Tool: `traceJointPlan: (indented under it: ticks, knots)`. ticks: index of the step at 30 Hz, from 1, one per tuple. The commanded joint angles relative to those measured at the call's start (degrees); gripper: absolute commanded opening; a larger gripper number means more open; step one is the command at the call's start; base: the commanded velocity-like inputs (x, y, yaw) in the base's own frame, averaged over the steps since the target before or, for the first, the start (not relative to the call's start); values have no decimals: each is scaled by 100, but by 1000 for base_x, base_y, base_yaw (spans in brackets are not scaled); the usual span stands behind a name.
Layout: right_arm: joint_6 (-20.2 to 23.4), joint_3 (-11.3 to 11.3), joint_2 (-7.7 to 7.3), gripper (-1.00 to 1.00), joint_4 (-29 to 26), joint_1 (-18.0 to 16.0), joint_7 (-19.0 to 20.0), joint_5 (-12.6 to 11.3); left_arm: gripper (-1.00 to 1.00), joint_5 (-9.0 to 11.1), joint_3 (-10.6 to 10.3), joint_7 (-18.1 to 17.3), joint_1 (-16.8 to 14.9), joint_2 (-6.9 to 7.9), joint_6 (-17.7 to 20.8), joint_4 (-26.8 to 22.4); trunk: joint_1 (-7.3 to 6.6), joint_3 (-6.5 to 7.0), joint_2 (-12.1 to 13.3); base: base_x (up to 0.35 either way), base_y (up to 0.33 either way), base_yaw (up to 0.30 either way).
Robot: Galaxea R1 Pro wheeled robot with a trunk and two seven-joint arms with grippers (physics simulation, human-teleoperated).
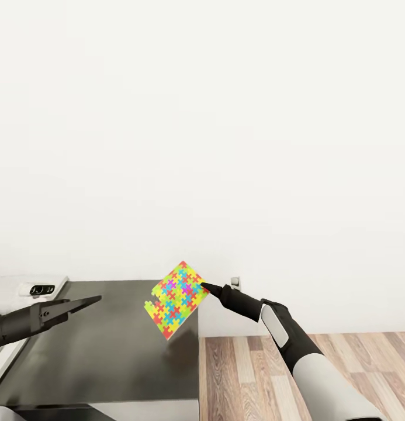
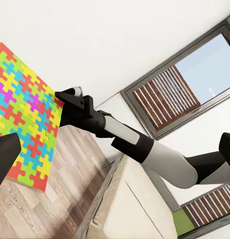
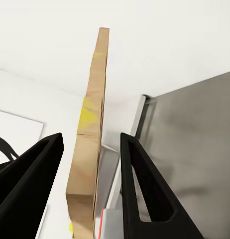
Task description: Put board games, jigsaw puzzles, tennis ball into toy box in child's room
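Note:
A jigsaw puzzle (image 1: pixel 176 298), a thin square of yellow, green, pink, blue and orange pieces, hangs tilted in the air over the right edge of the dark-grey counter (image 1: pixel 97 345). My right gripper (image 1: pixel 205 287) is shut on its right corner. The right wrist view shows the puzzle (image 3: pixel 90 139) edge-on between the two black fingers (image 3: pixel 145 189). In the left wrist view the puzzle (image 2: pixel 23 109) faces the camera with the right gripper (image 2: pixel 62 97) at its edge. My left gripper (image 1: pixel 97 300) hovers over the counter's left part, open and holding nothing, well left of the puzzle.
A light-grey desk (image 1: pixel 3 286) joins the counter at the far left, with a small black object (image 1: pixel 41 289) on it. Wood-plank floor (image 1: pixel 319 362) lies to the right of the counter. Behind stands a white wall with a socket (image 1: pixel 235 282). The left wrist view shows a window (image 2: pixel 184 84) and a cream bed (image 2: pixel 135 209).

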Motion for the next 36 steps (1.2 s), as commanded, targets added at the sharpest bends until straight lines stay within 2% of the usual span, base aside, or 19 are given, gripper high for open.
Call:
traceJointPlan:
  ticks: [1, 24, 36]
  knots:
    - [38, 7, -1, -100, 0, -4, -4, -39, 100, -5, 0, -23, -6, 1, 61, -1, 4, -2, -11, 0, 0, 0]
    - [36, 7, -1, -100, 0, -4, -3, -39, 100, -5, -1, -23, -6, 1, 60, -1, 4, 216, -11, 0, 0, 0]
    - [-99, 7, -1, -100, 0, -4, 5, -40, 100, -7, 0, -23, -4, 3, 60, -1, 4, 330, -11, 0, 0, 0]
